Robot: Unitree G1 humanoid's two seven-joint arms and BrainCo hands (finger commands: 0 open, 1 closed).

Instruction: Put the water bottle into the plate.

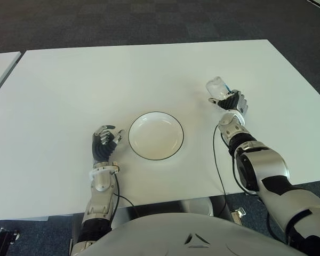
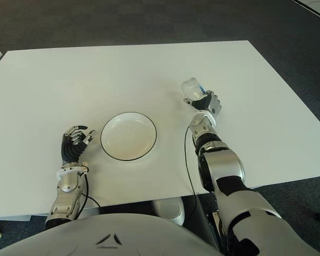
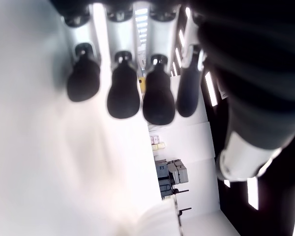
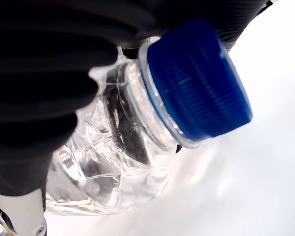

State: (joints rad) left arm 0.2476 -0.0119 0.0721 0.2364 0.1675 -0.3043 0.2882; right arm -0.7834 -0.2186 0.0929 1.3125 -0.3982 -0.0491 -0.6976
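Left eye view: right hand [image 1: 233, 101] closed around the water bottle [image 1: 217, 87], well off to the right of the plate [image 1: 156, 135] and a little farther out over the table [image 1: 122, 74]. Bottle's clear base sticking out beyond the fingers, up and away from the robot, long axis tilted rather than upright; cap end hidden toward the wrist side. Plate lying to the left of that hand and nearer the body, so a judged path of inward and leftward travel before any release. Left hand [image 1: 104, 143] just beside the plate's left rim, fingers curled, holding nothing; nearer to the plate, but not the one with the bottle.

Right eye view: same layout. Bottle [image 2: 192, 87] held in the right hand [image 2: 207, 102], apart from the plate [image 2: 128, 136], with bare table between. Left hand [image 2: 73, 143] close to the plate's left edge, not seen touching it.

Left wrist view: dark fingertips [image 3: 123, 93] of the left hand in a curled row above the white surface, nothing between them.

Right wrist view: bottle [image 4: 118, 162] gripped across its crinkled clear body by dark fingers [image 4: 34, 98], blue cap [image 4: 199, 86] free of the grip and pointing toward the camera. Long axis therefore running roughly along the hand's own line from wrist outward. Likely need to swing left and lower over the dish.
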